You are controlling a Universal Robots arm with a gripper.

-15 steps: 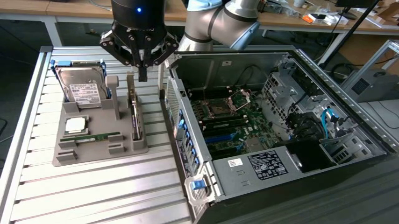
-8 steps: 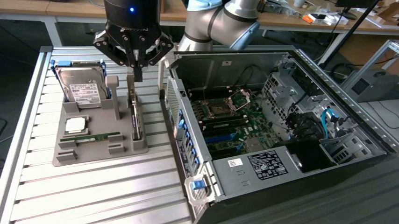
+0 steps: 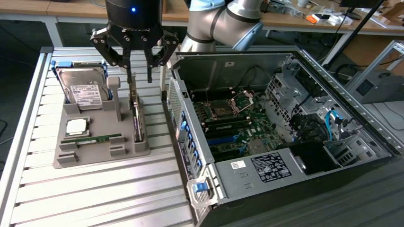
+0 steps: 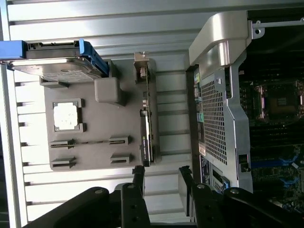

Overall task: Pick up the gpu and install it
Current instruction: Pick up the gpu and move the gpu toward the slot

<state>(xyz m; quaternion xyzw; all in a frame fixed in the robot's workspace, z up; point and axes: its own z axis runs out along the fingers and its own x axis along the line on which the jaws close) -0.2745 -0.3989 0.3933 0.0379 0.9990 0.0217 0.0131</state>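
Grey plastic forms the holder [image 3: 104, 158] that sits on the slatted aluminium worktop [image 3: 94, 198] in the left half of the exterior view. The gpu [image 3: 137, 120] stands on edge in the slot along that holder's right side, its dark board running toward the lower part of the frame and its silver bracket at the upper end. The claw [image 3: 140, 78] hangs over the upper end of the card at the top of the frame, its fingers [image 3: 150, 66] spread apart with nothing gripped between them; whether a fingertip brushes the bracket cannot be told. In the wrist view the claw [image 4: 161, 183] shows the same open gap, with the gpu [image 4: 145, 133] upright in the holder [image 4: 102, 118] just beyond the finger ends. A hard drive [image 3: 85, 90] in a blue frame leans at the holder's upper left, a square processor chip [image 3: 77, 126] lies below it, and a green RAM stick [image 3: 94, 139] lies lower still. The open computer case [image 3: 271, 163] stands in the right half, just beside the holder, its motherboard [image 3: 230, 118] exposed.
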